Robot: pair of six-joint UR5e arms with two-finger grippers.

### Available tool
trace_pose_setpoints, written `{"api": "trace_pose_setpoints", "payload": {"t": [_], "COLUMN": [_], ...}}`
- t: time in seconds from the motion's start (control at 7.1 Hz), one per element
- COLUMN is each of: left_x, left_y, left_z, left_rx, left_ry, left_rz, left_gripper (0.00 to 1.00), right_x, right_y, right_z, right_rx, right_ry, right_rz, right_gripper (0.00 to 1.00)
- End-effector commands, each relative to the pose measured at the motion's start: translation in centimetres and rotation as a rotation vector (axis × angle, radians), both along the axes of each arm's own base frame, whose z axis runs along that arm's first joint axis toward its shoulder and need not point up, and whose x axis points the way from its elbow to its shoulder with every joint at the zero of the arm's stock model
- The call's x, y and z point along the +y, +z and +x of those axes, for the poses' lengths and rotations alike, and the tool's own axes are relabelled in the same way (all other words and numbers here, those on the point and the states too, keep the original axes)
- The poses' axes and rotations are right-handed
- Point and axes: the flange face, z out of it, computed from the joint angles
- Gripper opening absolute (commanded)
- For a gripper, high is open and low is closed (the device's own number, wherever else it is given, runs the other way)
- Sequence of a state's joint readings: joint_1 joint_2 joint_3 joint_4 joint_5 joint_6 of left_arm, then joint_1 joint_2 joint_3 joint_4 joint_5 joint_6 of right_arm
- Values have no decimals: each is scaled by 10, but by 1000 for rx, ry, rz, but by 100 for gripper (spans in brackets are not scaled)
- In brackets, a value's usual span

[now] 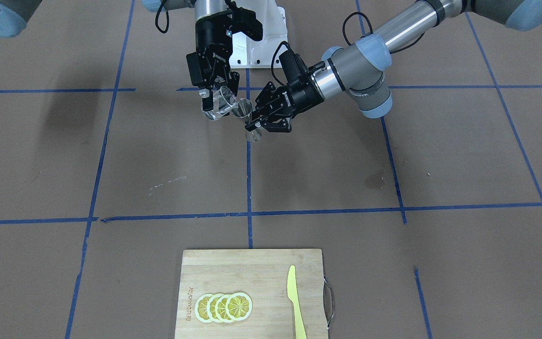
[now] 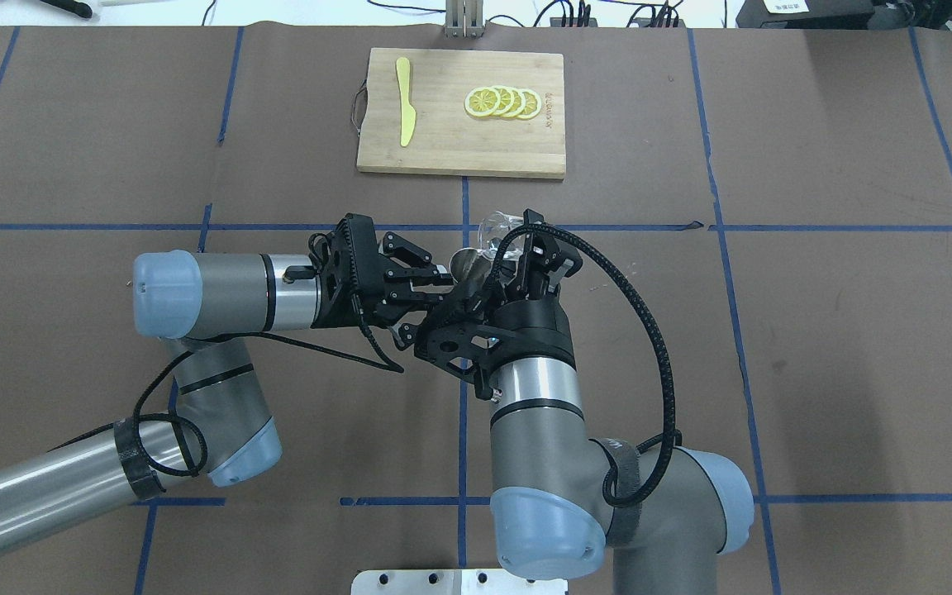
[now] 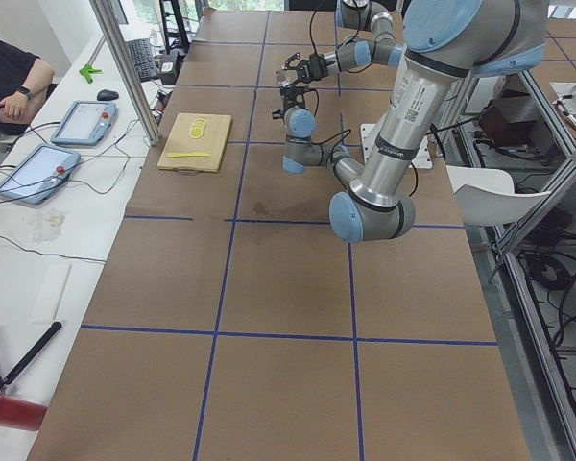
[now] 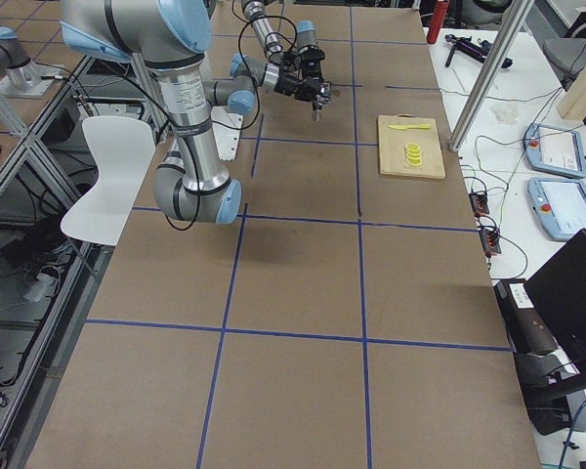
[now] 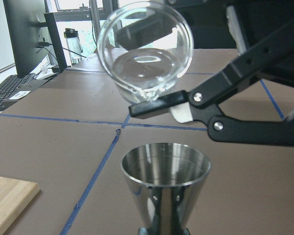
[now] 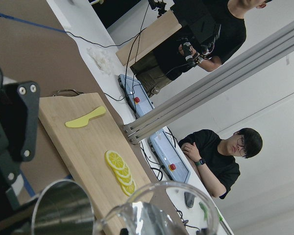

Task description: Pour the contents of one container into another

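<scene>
- Your left gripper (image 1: 254, 123) is clamped on the jigger (image 5: 165, 172), which stands upright just under the cup; hold it level.
- Above it, your right gripper (image 1: 218, 94) grips the tilted glass cup (image 5: 144, 54); tip slowly, with the lip centred over the jigger's mouth.

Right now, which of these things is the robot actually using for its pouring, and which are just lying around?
In use:
- glass cup, tilted, held by the right gripper
- metal measuring cup, held below the glass's lip by the left gripper

Lying about:
- cutting board
- lemon slices on the board
- yellow knife on the board
</scene>
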State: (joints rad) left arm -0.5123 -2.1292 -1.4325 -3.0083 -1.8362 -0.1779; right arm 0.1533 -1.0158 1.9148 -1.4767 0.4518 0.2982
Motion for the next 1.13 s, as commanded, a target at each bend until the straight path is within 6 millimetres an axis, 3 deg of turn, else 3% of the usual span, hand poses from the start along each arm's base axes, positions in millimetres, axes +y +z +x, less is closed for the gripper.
{"api": "trace_pose_setpoints", "payload": {"t": [0.0,0.99], "left_x": [0,0], "left_y": [0,-1], "left_z": [0,0], "left_rx": [1,3], "left_ry": [0,0], "left_rz": [1,2], "left_gripper": [0,0], "right_x": [0,-2], "right_y": [-9,-13], "right_z": [-2,-1], "right_rx": [101,225], "right_ry": [7,2], "right_rz": [17,54], "right_gripper": [0,0]}}
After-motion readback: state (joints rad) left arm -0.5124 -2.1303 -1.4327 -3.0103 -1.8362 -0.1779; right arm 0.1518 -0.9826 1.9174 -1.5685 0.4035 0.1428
